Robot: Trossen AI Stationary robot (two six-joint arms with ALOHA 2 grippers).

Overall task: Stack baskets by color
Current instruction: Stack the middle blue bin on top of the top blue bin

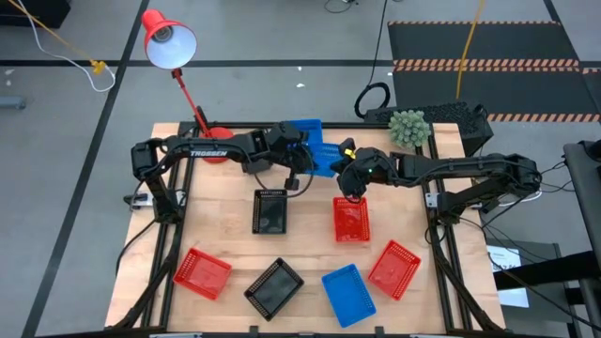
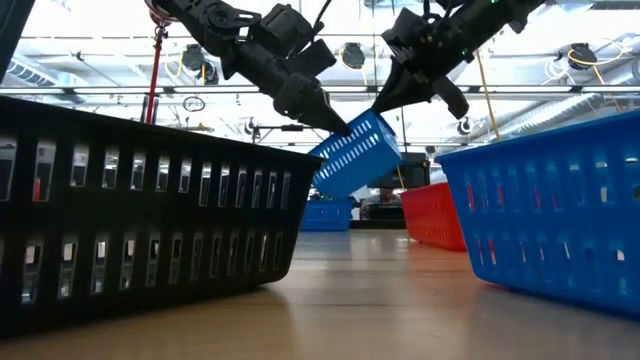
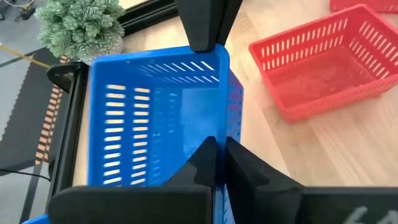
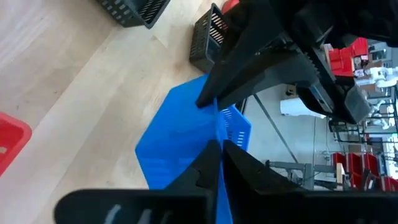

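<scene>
A blue basket (image 2: 355, 152) hangs tilted in the air over the table's far middle (image 1: 322, 158), held between both arms. My left gripper (image 3: 214, 165) is shut on one of its walls, coming from the table's left. My right gripper (image 4: 219, 155) is shut on the same wall, coming from the right. Another blue basket (image 2: 328, 213) rests on its base on the table behind and below the held one. A black basket (image 1: 270, 211) and a red basket (image 1: 352, 219) sit on their bases at mid table. My left gripper pinches the rim of the blue basket's wall (image 3: 219, 134), close to a corner, one finger inside and one outside. The fingers slant down from the table's left. The basket is lifted clear and tilted. My right gripper pinches the rim of the same wall between its two fingers, slanting down from the table's right. In the left wrist view its fingers (image 3: 205, 28) sit at the far end of the rim. The basket's inside faces this wrist camera.
Along the near edge lie a red basket (image 1: 202, 274), a black basket (image 1: 274, 287), a blue basket (image 1: 348, 295) and a red basket (image 1: 394, 268). A red desk lamp (image 1: 169, 39) stands at the far left, a green plant (image 1: 408, 127) at the far right.
</scene>
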